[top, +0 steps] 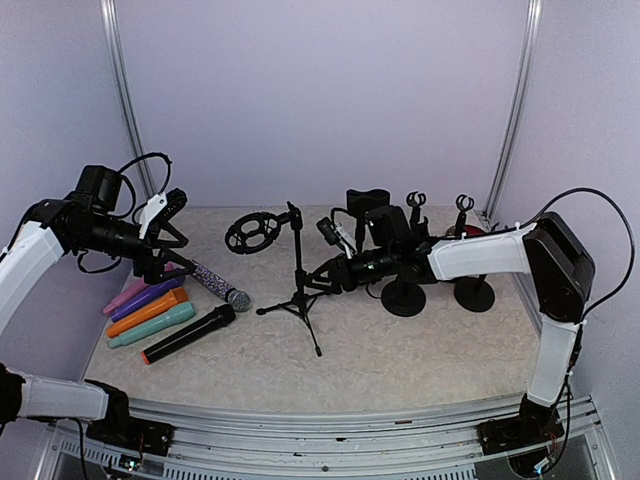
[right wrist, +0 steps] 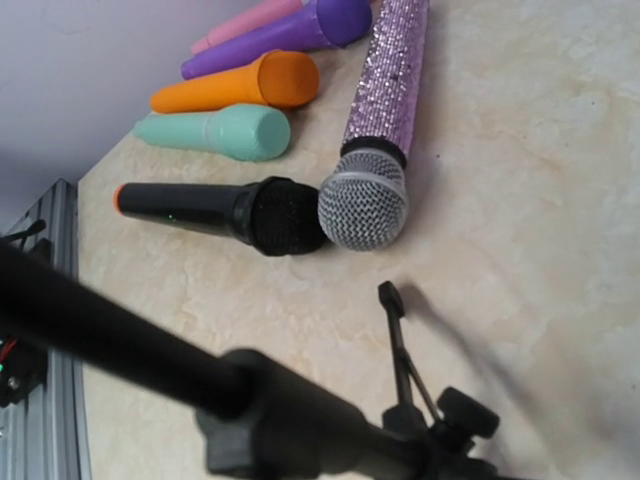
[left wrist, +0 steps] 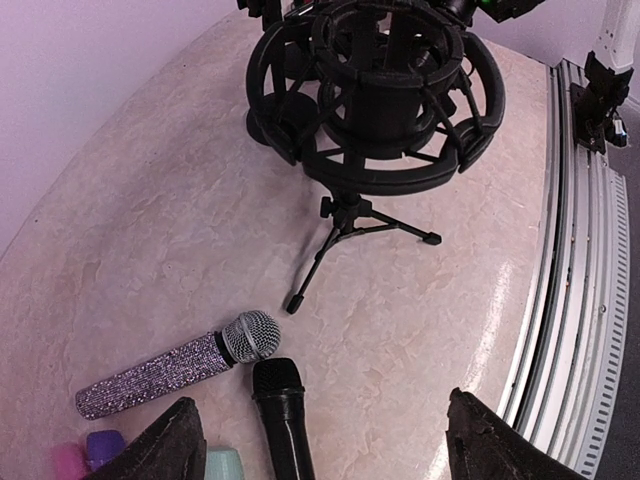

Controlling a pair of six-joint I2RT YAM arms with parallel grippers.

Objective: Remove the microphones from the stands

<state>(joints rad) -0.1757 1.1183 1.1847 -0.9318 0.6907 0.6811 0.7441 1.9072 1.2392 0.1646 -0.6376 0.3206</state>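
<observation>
With the glittery microphone (top: 214,284) lying on the desk (top: 400,350) at centre-left and the cradle (top: 252,232) of the stand (top: 298,262) apparently empty, removal looks done; the left pincer (top: 170,236) hangs spread and empty, the right pincer (top: 326,275) by the pole I cannot tell, and backing off must not topple the stand.
</observation>
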